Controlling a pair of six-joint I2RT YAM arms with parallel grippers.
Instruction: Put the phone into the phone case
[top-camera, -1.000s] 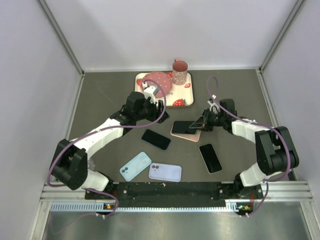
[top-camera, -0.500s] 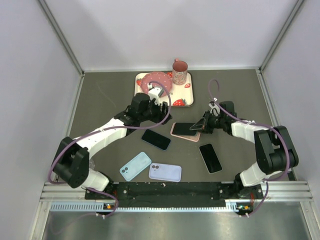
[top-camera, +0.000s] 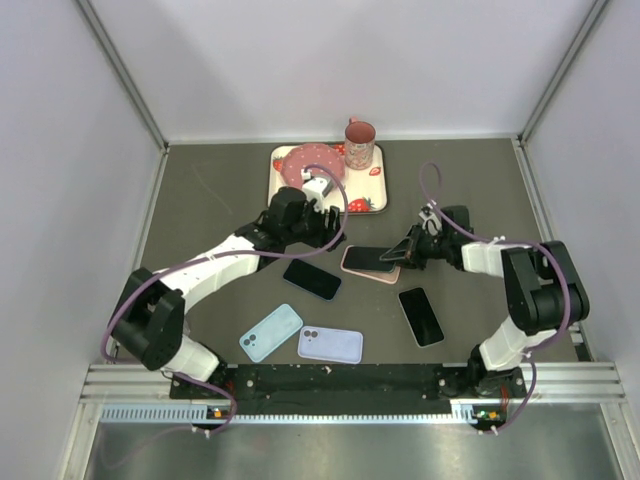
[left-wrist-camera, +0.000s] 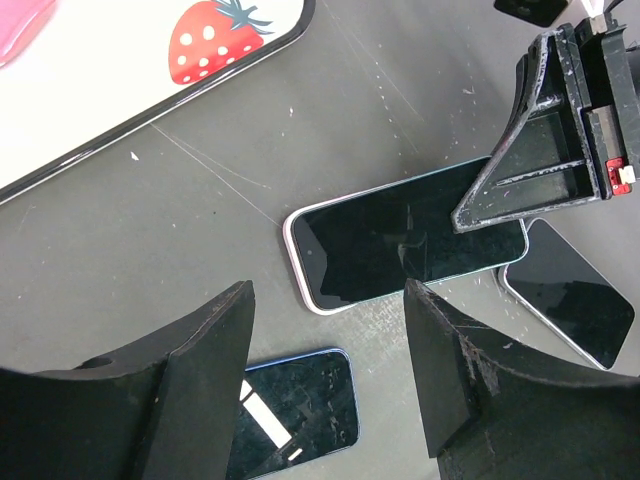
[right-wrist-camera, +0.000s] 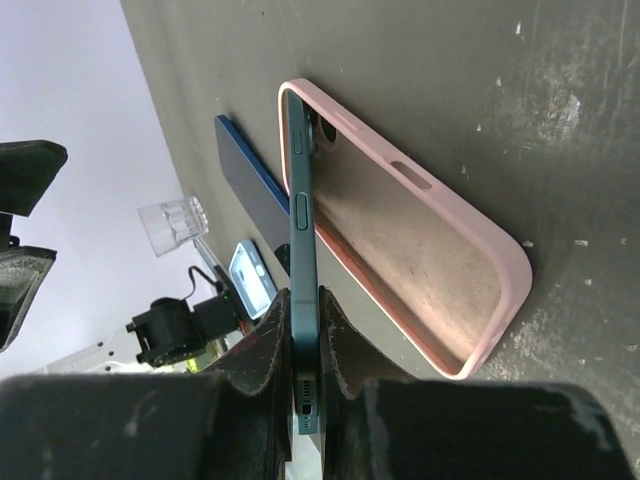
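Vs a sec ago: my left arm has barely moved. The left gripper (top-camera: 322, 214) now hangs over the near edge of the white strawberry-print tray (top-camera: 378, 186), close to the phone's left end. The right arm's forearm has shifted a bit, and the right gripper (top-camera: 405, 247) and its load have lowered and tilted a little. Nothing else on the table moved.

Task item is the flat dark-screened phone w/ blue-green metal frame (top-camera: 367, 256). It's just right of table centre, screen up, over the soft pink rectangular case (right-wrist-camera: 400, 255).

The phone's long axis runs left-right, approx parallel to the table's near edge. Its bottom end, w/ port and speaker holes, points at the right edge and is pinched front-and-back in the right gripper's clenched jaws. The top end points at the left edge and looks to meet the case's far rim. The gripped end rides higher, so the phone slopes and isn't seated in the case.

Left jaws are spread wide w/ nothing between them, above the table by the phone's left end. A second dark phone w/ blue rim (top-camera: 312, 278) lies just nearer the near edge.
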